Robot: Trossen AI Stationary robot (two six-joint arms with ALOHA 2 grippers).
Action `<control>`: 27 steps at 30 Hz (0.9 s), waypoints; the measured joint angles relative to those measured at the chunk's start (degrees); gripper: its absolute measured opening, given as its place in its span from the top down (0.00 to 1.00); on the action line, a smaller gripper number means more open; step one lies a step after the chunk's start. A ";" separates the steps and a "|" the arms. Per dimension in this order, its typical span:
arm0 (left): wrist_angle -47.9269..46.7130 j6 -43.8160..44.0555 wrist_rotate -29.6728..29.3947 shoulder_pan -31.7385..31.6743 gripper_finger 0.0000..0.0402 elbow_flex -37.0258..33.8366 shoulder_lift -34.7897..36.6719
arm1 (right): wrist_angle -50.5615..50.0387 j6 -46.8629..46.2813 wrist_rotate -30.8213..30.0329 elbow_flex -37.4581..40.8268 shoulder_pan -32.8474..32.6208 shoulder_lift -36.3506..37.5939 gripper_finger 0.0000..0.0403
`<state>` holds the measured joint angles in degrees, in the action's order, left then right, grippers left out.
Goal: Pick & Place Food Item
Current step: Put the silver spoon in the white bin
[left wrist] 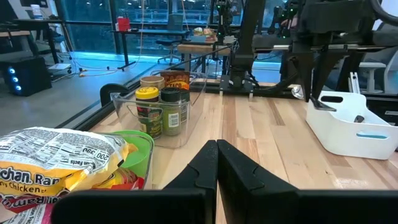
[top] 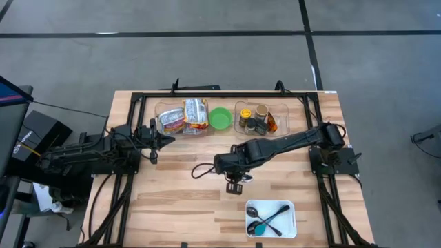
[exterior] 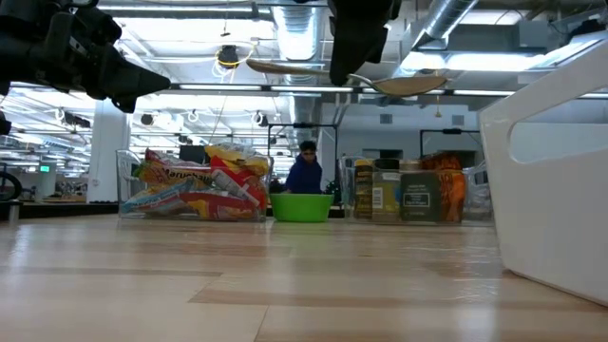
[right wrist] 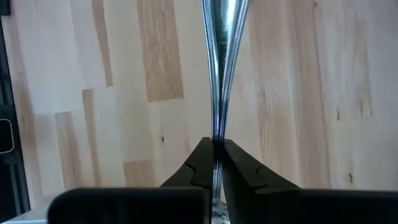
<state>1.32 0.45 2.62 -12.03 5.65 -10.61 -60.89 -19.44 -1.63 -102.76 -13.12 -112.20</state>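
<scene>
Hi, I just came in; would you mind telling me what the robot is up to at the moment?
The right gripper is shut on a metal utensil handle, holding it over the bare middle of the wooden table. The utensil is a spoon. More utensils lie in the white tray at the near edge. The left gripper is shut and empty, waiting by the ramen packets. A green bowl sits between those and the clear bin of spice jars.
</scene>
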 joint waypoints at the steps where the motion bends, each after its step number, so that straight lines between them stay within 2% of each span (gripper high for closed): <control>1: 0.00 0.00 0.00 0.01 1.00 0.00 0.00 | -0.04 0.00 -0.08 0.00 0.01 0.00 0.98; 14: 0.00 0.00 0.01 0.02 1.00 0.00 0.00 | 0.05 3.76 0.21 0.00 -1.24 0.00 0.98; 21: -0.02 0.00 0.01 0.00 1.00 0.00 0.00 | -0.26 17.00 2.54 0.00 -4.60 0.02 0.98; 27: -0.02 0.00 0.00 0.02 1.00 0.00 0.00 | -0.89 20.17 2.60 0.00 -9.23 0.04 0.98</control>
<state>1.30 0.45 2.62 -12.01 5.65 -10.61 -61.78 0.73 0.97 -102.76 -22.35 -112.16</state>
